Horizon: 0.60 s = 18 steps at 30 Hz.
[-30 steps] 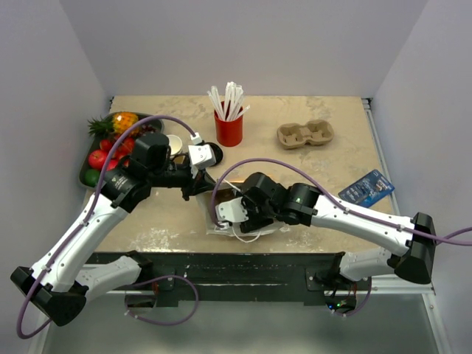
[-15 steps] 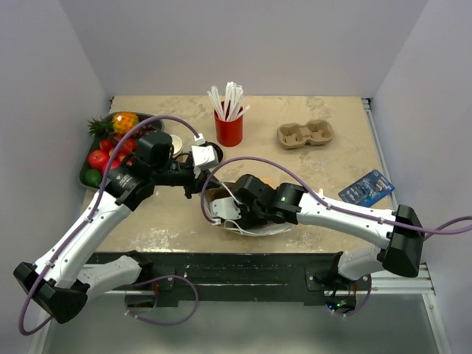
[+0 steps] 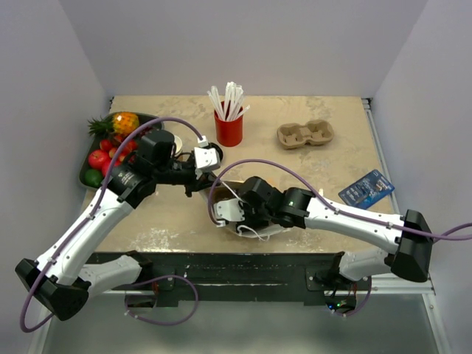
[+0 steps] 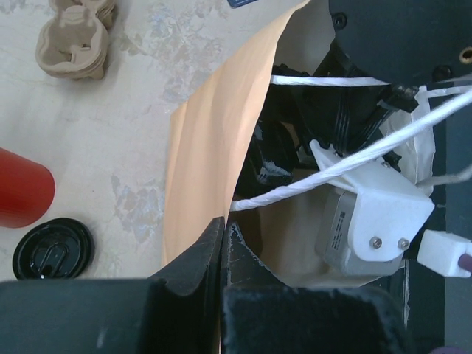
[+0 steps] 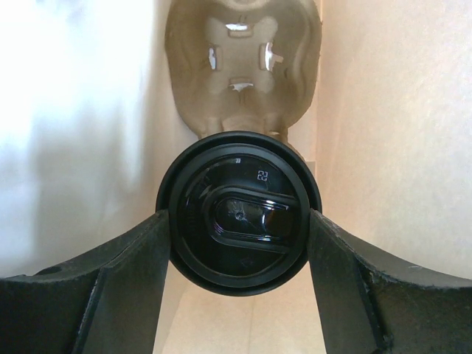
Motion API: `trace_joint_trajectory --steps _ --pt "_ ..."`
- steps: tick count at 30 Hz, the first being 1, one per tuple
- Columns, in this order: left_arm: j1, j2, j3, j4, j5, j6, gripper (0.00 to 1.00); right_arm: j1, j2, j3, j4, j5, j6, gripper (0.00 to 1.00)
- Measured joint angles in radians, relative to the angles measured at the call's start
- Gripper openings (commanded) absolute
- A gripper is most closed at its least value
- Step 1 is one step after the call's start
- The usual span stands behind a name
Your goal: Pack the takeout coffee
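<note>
In bag (image 5: pixel 383 110), takeout coffee (image 5: pixel 240 210) in right gripper (image 5: pixel 240 225)

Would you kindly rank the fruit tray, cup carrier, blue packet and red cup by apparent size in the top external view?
1. fruit tray, though partly hidden
2. cup carrier and blue packet look alike
3. red cup, smallest

Coffee (image 5: pixel 239 212): its lid was glossy black.
Bag (image 4: pixel 203 158): was tan, with white cord handles.
Cup (image 3: pixel 228 130): was red; its straws (image 3: pixel 227 99) were white.
Carrier (image 3: pixel 305 133): was dull grey-brown.
Loose lid (image 4: pixel 53 248): was black.
Packet (image 3: pixel 366 187): was blue, with pale print.
Fruit (image 3: pixel 103 151): was red, green and orange-yellow.
Table (image 3: pixel 310 169): was beige, mottled.
Cables (image 3: pixel 166 119): were purple.
</note>
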Motion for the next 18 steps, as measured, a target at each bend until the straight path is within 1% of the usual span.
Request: trace_joint_trajectory --steps 9,13,18 --pt "0.0 0.009 0.029 -0.068 -0.044 0.121 0.0 -0.021 -0.003 -0.013 0.037 -0.018 -0.011 0.0" --pt "0.003 0.024 0.045 -0.084 -0.066 0.162 0.0 -0.033 0.025 -0.005 0.072 -0.019 0.013 0.0" --pt "0.008 0.035 0.049 -0.088 -0.092 0.179 0.0 -0.045 0.052 0.01 0.098 -0.013 0.069 0.0"
